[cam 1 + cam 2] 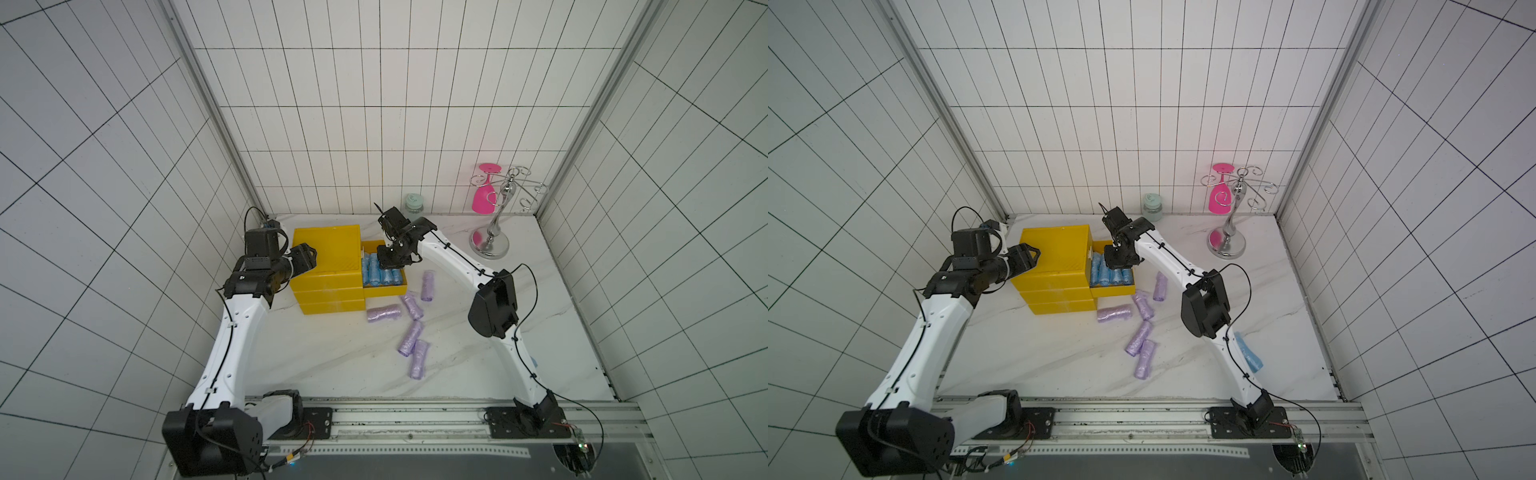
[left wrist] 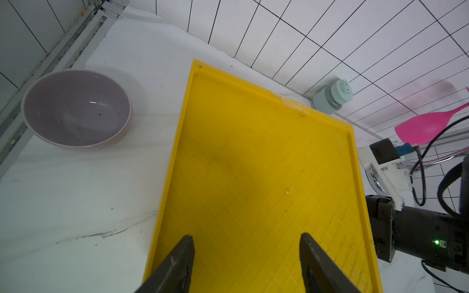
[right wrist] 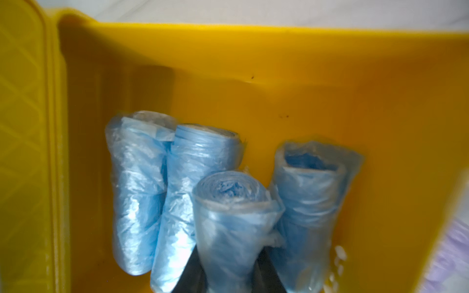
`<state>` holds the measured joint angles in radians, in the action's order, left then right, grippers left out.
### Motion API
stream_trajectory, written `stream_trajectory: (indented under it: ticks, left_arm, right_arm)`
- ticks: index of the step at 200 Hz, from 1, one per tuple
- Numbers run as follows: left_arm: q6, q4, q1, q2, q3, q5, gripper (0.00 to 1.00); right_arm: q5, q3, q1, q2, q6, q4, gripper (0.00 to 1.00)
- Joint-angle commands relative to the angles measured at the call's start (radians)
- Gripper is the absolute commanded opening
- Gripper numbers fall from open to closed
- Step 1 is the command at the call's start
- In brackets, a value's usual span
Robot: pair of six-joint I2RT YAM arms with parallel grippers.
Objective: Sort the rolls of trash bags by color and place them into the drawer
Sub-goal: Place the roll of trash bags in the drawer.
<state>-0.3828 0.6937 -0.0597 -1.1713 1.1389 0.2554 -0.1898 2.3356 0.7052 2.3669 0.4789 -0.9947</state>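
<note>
The right end effector (image 3: 229,271) clamps a light blue roll (image 3: 233,210) over other blue rolls (image 3: 137,192) in the open yellow drawer (image 3: 279,76). Five lilac rolls (image 1: 383,313) lie on the tabletop (image 1: 332,365) nearby. The left end effector (image 2: 245,261) gapes empty above the cabinet (image 2: 253,152).

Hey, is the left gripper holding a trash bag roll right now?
No, in the left wrist view the left gripper stands open with nothing between its fingers, above the yellow drawer unit.
</note>
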Motion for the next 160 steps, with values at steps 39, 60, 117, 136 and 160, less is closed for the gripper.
stream_trajectory:
  ticks: [39,60,117,136,160]
  left_arm:
    - [-0.016,-0.029,-0.003,-0.008,-0.024,0.049,0.65]
    - [-0.016,-0.029,-0.003,-0.005,-0.025,0.054,0.66]
    - [-0.025,-0.028,-0.003,0.009,-0.022,0.069,0.66]
    - [-0.031,-0.029,-0.003,0.014,-0.019,0.078,0.65]
    - [-0.035,-0.023,-0.003,0.022,-0.004,0.087,0.66]
  right_arm:
    - [-0.226,0.078,0.028,0.087,0.115,0.099,0.24]
    - [-0.199,0.063,0.027,0.071,0.13,0.106,0.38]
    - [-0.071,-0.051,-0.002,-0.061,0.089,0.104,0.6]
    - [-0.045,-0.068,-0.005,-0.104,0.064,0.102,0.62]
    - [-0.034,-0.07,-0.004,-0.141,0.039,0.09,0.63]
